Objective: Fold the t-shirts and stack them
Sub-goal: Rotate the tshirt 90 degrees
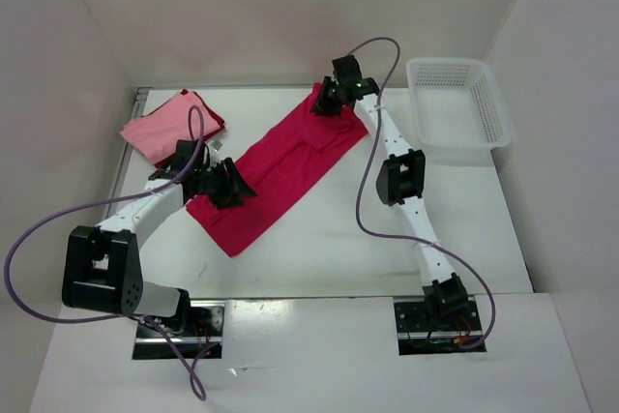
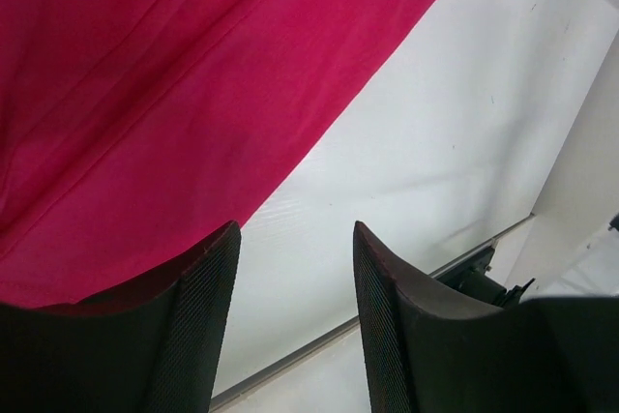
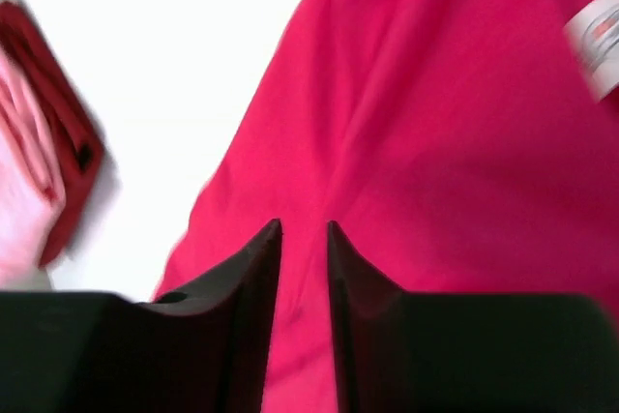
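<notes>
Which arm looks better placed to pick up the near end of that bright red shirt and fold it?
Probably the left arm. The left gripper sits open right at the near edge of the red shirt, with cloth beside one finger. The right gripper hangs over the shirt's far end.

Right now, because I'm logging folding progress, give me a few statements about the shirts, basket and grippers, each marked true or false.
The crimson shirt lies in the white basket. False: it lies on the table; the basket holds no shirt.
The pink shirt lies on the dark red shirt. True.
The left gripper is open. True.
The right gripper is over the pink shirt. False: it is at the crimson shirt's far end.
</notes>
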Controlling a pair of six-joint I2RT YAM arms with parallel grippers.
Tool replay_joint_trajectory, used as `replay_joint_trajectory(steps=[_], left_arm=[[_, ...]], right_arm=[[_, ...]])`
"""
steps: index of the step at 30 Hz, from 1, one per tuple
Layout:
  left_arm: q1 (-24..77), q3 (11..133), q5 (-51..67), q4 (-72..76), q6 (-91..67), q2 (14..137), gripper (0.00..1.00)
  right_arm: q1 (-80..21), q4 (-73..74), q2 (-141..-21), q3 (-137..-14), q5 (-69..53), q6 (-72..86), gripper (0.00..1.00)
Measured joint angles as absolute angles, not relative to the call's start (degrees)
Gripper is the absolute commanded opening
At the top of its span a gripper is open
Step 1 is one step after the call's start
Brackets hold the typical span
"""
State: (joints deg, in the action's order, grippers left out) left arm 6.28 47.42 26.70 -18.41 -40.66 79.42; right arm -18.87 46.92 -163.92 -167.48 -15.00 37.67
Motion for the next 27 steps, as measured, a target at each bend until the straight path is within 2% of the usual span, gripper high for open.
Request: replay_joint_trajectory(steps=[3, 6, 8, 12, 15, 18, 21, 27], left_arm=[[6.28, 47.79, 26.65, -18.94, -40.66, 79.4, 0.58], [6.28, 48.53, 26.41, -18.76, -40.64, 79.44, 0.58], [6.28, 49.12, 26.39, -18.57, -40.47, 79.79, 0.58], [6.04, 49.95, 25.52, -18.39, -39.53, 80.86, 0.58], [4.86, 50.0, 24.4, -18.46, -39.07, 80.95, 0.58], [4.08, 50.78, 22.79, -18.48, -38.92, 81.32, 0.58], [4.03, 51.83, 21.96, -17.98, -38.92, 82.43, 0.58], [4.03, 51.88, 22.41, -16.29, -38.94, 84.64, 0.59]], right_arm=[[-21.47, 52.12, -159.39, -167.15, -12.97, 34.98, 0.43], [-24.91, 52.99, -148.16, -157.01, -12.45, 32.49, 0.46], [-26.65, 49.93, -137.14, -143.59, -12.62, 31.42, 0.5], [-30.15, 35.62, -107.7, -103.22, -15.27, 33.32, 0.6], [-32.21, 28.53, -94.7, -83.46, -17.96, 36.45, 0.6], [-34.92, 21.1, -93.6, -72.16, -20.38, 40.16, 0.6], [-37.93, 15.33, -99.9, -63.68, -21.37, 44.34, 0.6], [-39.2, 10.83, -107.57, -62.3, -21.39, 48.69, 0.6]])
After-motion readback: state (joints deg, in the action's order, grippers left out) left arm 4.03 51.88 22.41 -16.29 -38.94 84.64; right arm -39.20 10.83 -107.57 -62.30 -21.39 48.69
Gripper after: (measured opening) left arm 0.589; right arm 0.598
